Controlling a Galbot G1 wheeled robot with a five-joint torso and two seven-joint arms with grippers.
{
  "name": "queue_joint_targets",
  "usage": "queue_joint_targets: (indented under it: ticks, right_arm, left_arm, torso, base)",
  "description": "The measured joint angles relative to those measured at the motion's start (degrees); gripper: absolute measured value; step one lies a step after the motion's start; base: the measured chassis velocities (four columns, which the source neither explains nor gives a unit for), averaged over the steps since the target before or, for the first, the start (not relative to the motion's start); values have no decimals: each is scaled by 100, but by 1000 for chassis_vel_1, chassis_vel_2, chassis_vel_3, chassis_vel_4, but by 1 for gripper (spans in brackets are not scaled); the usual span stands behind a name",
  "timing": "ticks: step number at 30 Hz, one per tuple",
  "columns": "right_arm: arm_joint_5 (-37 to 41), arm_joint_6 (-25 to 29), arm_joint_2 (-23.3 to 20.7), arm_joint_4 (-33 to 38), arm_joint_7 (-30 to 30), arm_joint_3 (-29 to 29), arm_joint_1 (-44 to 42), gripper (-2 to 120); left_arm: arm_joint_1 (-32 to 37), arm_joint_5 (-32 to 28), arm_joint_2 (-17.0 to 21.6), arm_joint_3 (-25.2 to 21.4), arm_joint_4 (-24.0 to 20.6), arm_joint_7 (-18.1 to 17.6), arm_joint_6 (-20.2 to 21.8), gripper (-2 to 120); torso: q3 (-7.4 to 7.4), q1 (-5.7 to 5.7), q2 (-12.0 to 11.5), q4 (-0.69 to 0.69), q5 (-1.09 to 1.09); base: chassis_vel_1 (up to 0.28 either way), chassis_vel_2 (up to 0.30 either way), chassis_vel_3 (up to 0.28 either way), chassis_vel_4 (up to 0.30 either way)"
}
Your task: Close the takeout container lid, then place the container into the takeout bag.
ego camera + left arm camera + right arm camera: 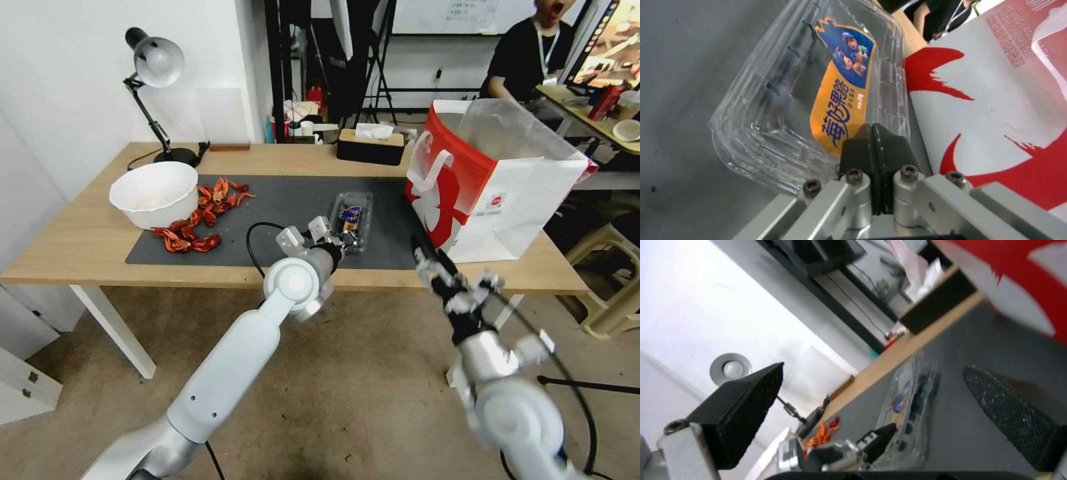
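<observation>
The takeout container [353,220] lies flat on the grey mat [280,200], just left of the takeout bag [497,193]. Its clear lid [818,83] carries an orange and blue label and rests down over the box. My left gripper [339,235] is shut, its black fingertips [862,143] pressed together against the lid's near edge. In the right wrist view the container [907,403] shows dark slots in its clear plastic, with the left gripper [878,440] at its end. My right gripper [448,270] hovers open over the table's front edge, below the red-and-white bag [1018,283], holding nothing [873,368].
A white bowl [155,193] and red crayfish shells [200,223] sit on the mat's left end. A black tissue box [371,147] stands behind the container, a desk lamp [157,67] at the back left. The bag's side [996,100] stands close beside the container.
</observation>
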Motion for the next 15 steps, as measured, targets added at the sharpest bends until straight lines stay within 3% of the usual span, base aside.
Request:
queue_joint_targets:
  ticks: [6, 11, 15]
  right_arm:
    - [962, -387, -194, -565, 693, -351, 1074, 100]
    - [1238, -692, -197, -920, 1181, -577, 1647, 100]
    - [1333, -1154, -154, -1351, 1905, -938, 2313, 100]
  left_arm:
    - [-15, 37, -31, 9, 65, -8, -31, 0]
    - [-23, 49, -41, 11, 90, -15, -68, 0]
    - [-27, 50, -30, 6, 99, -19, -85, 0]
  torso:
    - [0, 0, 0, 2, 0]
    - [0, 1, 0, 0, 0]
    - [0, 1, 0, 0, -1]
  base:
    - [0, 0, 0, 0]
    - [0, 0, 0, 0]
    - [0, 0, 0, 0]
